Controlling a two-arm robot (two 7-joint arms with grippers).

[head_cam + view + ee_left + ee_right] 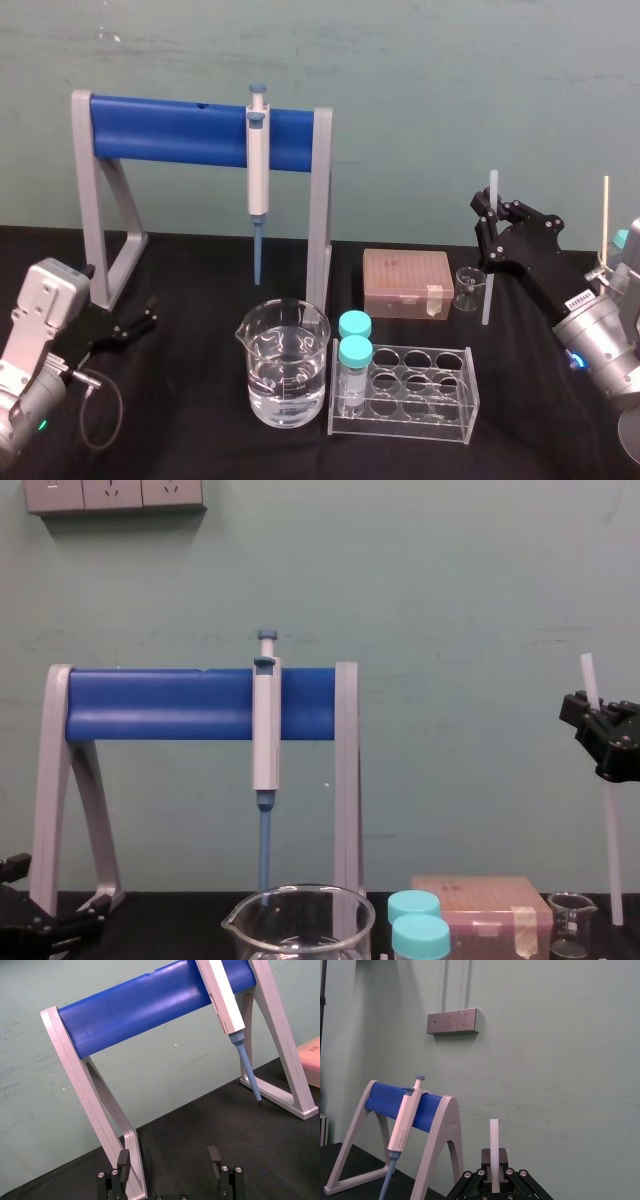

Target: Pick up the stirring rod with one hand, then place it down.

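I am watching the right gripper (487, 222) pinching the stirring rod (489, 280) a little below its top end, with the jaws pressed onto it from both sides. The rod is standing nearly upright at the far right of the black table (190, 290), just right of the small glass beaker (467, 288) and clear of it. Its lower end is hanging down around the level of the beaker's base, and I cannot tell whether the tip is touching the cloth or hovering just above.

The left gripper (135, 320) is sitting idle at the near left with its jaws spread and nothing between them, beside the left foot of the pipette stand (105, 250).

As I am judging it, the grasp is made, so the pick-up is done or nearly so. What I am left with is setting the rod down and letting go of it.
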